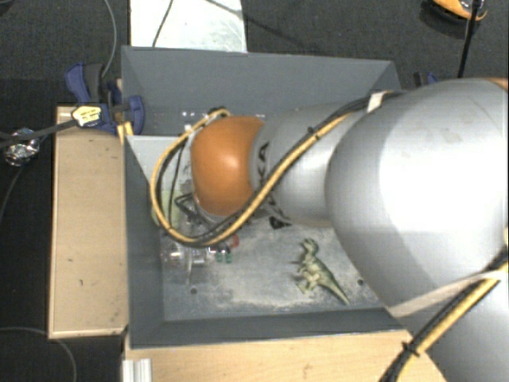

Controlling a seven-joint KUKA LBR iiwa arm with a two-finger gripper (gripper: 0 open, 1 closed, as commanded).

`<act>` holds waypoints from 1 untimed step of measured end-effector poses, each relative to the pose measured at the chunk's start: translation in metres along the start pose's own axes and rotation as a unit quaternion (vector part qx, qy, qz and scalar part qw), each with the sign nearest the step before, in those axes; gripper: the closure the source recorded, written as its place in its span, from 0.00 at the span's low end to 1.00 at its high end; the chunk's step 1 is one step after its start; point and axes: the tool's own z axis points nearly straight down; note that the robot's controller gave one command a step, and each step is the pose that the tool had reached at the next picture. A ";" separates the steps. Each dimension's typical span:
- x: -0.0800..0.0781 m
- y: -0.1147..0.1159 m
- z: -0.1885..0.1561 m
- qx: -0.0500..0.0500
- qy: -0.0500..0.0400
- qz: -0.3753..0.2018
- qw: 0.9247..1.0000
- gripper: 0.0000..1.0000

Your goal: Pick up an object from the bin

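Observation:
My gripper [184,255] is low over the bin's floor near the left wall, mostly hidden beneath the wrist. Nothing is visible in it from here. A small olive-green toy dinosaur [316,273] lies on its side on the floor, well to the right of the gripper and apart from it. Its tail points toward the front right corner. A small dark thing [278,224] peeks out from under the arm behind the dinosaur; its kind is not clear.
The arm comes in from the right and covers the bin's right and back parts. An orange cover and looping cables sit above the gripper, close to the left wall. Bare grey floor lies between the gripper and the dinosaur.

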 end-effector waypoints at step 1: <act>0.008 -0.005 -0.032 -0.001 -0.003 0.080 0.997 0.00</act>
